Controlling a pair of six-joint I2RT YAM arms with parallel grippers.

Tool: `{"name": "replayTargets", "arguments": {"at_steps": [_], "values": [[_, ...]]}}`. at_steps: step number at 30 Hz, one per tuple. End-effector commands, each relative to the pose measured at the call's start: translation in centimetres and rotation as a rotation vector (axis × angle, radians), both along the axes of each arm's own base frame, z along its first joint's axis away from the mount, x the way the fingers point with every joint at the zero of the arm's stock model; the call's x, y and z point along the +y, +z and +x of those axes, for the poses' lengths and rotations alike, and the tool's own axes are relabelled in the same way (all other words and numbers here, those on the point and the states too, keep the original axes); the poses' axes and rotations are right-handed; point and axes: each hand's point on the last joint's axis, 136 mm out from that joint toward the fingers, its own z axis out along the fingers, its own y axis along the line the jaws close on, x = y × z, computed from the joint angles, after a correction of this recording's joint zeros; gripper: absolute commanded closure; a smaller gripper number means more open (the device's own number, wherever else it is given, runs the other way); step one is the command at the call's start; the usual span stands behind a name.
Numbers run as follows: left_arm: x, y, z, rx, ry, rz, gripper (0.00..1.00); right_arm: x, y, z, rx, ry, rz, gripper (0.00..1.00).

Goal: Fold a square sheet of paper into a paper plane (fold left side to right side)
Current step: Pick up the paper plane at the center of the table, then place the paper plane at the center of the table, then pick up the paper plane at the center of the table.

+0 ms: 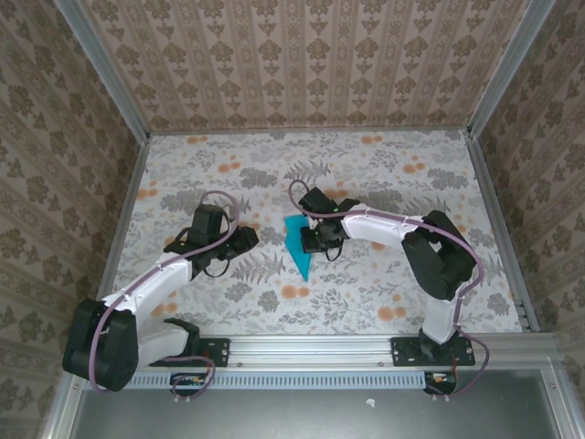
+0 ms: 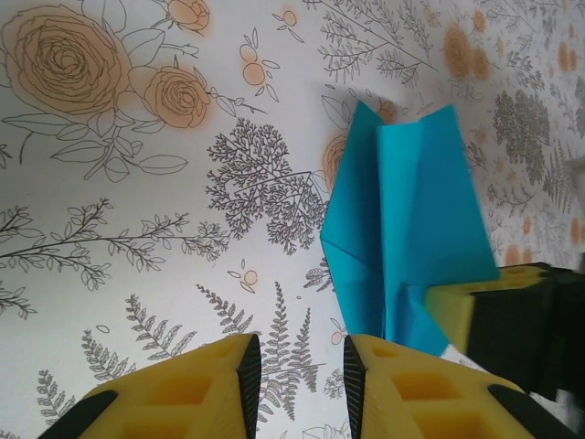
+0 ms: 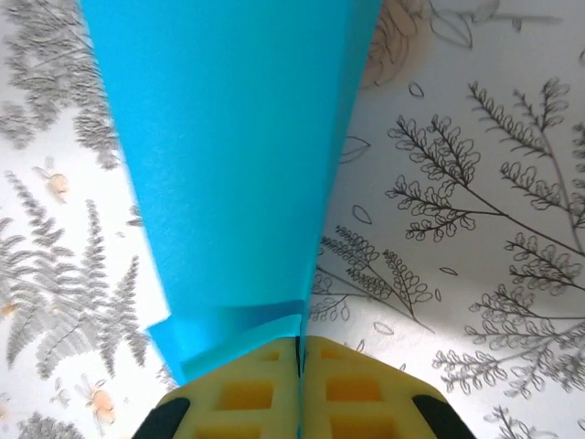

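Observation:
The cyan-blue paper [image 1: 297,242] is folded into a narrow pointed dart near the table's middle, its tip toward the near edge. My right gripper [image 1: 318,240] is shut on its right side; in the right wrist view the yellow fingers [image 3: 265,389] pinch the paper [image 3: 238,155], which rises as a broad blue panel. My left gripper [image 1: 245,240] stands open just left of the paper, apart from it. In the left wrist view its fingers [image 2: 219,384] frame bare table, with the folded paper [image 2: 402,229] up and to the right, held by the right gripper's yellow finger [image 2: 452,315].
The floral tabletop [image 1: 384,174] is walled on three sides by patterned panels with metal posts [image 1: 123,101]. An aluminium rail [image 1: 320,347] carrying both arm bases runs along the near edge.

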Motion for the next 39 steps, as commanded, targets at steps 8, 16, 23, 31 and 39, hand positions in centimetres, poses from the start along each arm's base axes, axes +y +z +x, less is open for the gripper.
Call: {"name": "replayTargets", "arguments": {"at_steps": [8, 16, 23, 31, 39], "values": [[0.2, 1.6, 0.4, -0.046, -0.013, 0.028, 0.68, -3.6, -0.6, -0.3, 0.093, -0.129, 0.275, 1.0], [0.1, 1.8, 0.3, -0.048, -0.019, 0.033, 0.66, -9.6, -2.2, 0.3, 0.043, -0.209, -0.025, 0.71], [0.2, 2.5, 0.8, -0.077, -0.031, 0.057, 0.56, -11.9, 3.3, -0.8, -0.057, -0.199, -0.153, 0.54], [0.0, 3.3, 1.5, -0.119, -0.033, 0.054, 0.44, -7.6, 4.3, -4.1, -0.076, 0.014, -0.15, 0.28], [0.4, 3.0, 1.1, -0.113, -0.023, 0.059, 0.41, -5.6, 1.8, -4.0, -0.032, 0.115, -0.181, 0.22]]}}
